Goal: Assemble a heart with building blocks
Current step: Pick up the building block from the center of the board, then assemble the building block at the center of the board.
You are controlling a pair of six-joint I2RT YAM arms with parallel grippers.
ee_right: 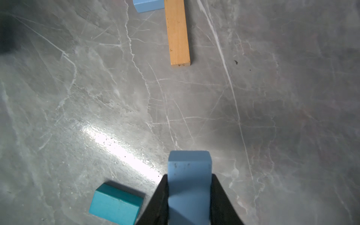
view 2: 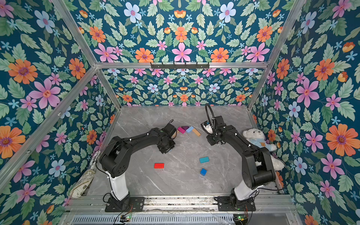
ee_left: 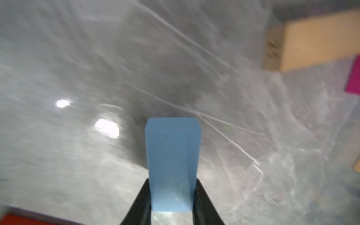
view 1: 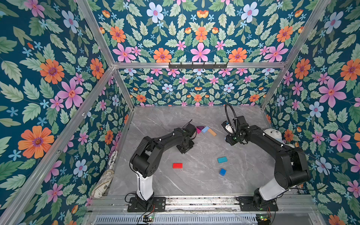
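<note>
Building blocks (view 1: 177, 165): 10 counted across the views: 3 light blue, 2 tan, 1 each of magenta, purple, red, teal, blue. Heart (view 1: 205, 130) part-laid at rear centre of the grey marbled worktop (view 1: 194, 183): magenta block (view 1: 198, 130), purple triangle (view 1: 200, 127), light blue block 1 (view 2: 190, 129) and tan block (view 1: 212, 132) touch in a bent row, second tan block (ee_left: 315, 39) just beside the magenta in the left wrist view; red block (view 2: 159, 165), teal block (view 1: 222, 159) and blue block (view 1: 222, 172) lie flat, well apart, nearer the arm bases. Left end effector (ee_left: 172, 182) pinched tight on light blue block 2 (ee_left: 172, 148), right end effector (ee_right: 190, 178) clamped on light blue block 3 (ee_right: 189, 161), each block jutting past the fingertips.
</note>
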